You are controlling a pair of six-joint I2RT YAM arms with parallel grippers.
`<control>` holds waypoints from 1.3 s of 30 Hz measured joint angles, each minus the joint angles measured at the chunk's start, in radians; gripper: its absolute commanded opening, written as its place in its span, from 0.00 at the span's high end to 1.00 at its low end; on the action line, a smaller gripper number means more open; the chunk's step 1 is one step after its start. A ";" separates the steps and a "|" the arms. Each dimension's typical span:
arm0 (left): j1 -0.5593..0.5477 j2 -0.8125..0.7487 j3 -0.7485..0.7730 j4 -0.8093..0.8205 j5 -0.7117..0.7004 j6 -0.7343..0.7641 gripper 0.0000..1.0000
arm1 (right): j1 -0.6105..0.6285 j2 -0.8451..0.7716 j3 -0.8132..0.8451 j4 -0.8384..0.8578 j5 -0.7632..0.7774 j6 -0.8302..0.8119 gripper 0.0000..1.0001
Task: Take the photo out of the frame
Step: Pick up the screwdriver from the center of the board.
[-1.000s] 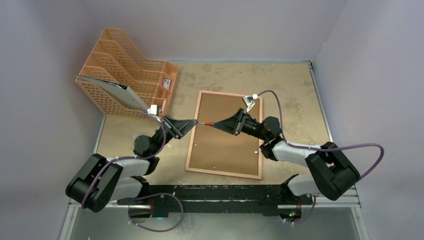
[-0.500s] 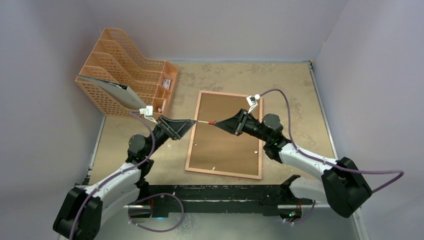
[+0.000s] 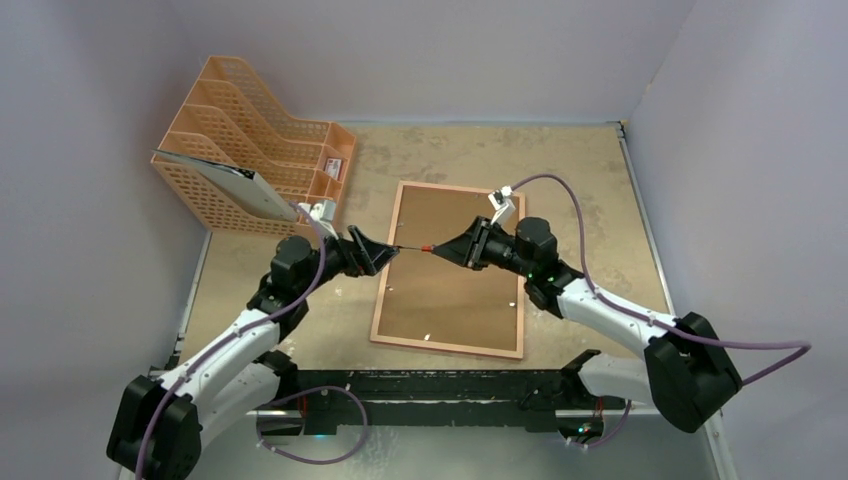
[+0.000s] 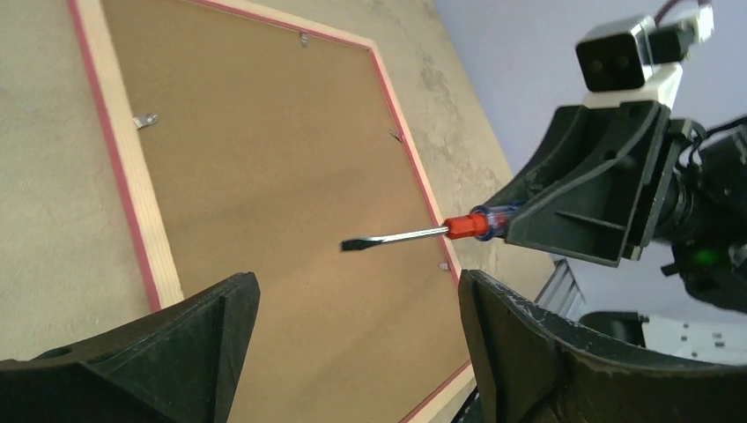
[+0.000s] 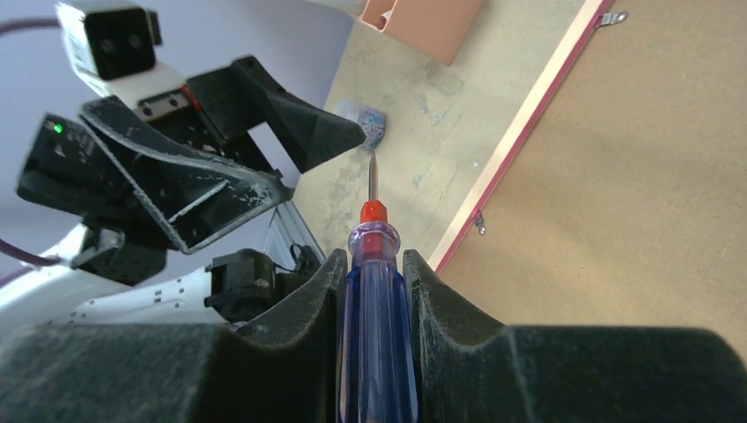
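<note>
- The right end effector [image 5: 371, 263] is clamped on the blue handle of a screwdriver [image 4: 414, 233], whose metal shaft points toward the left arm.
- The left end effector [image 4: 352, 291] stands wide open and holds nothing. The screwdriver's blade tip hangs just before its spread fingers [image 4: 211, 335], clear of both.
- Beneath both, the frame [image 3: 447, 300] lies face down near the middle of the surface [image 3: 585, 180]. Its brown backing board [image 4: 264, 176] faces up, with small metal clips [image 4: 145, 120] along the pink-red edge.
- An orange mesh file rack [image 3: 250, 130] stands at the far left corner.

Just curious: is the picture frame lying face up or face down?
Face down: the frame shows its brown backing and clips.
</note>
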 measured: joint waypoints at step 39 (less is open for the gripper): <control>0.008 -0.018 -0.013 0.225 0.160 0.024 0.15 | -0.188 -0.024 0.071 -0.102 -0.380 -0.145 1.00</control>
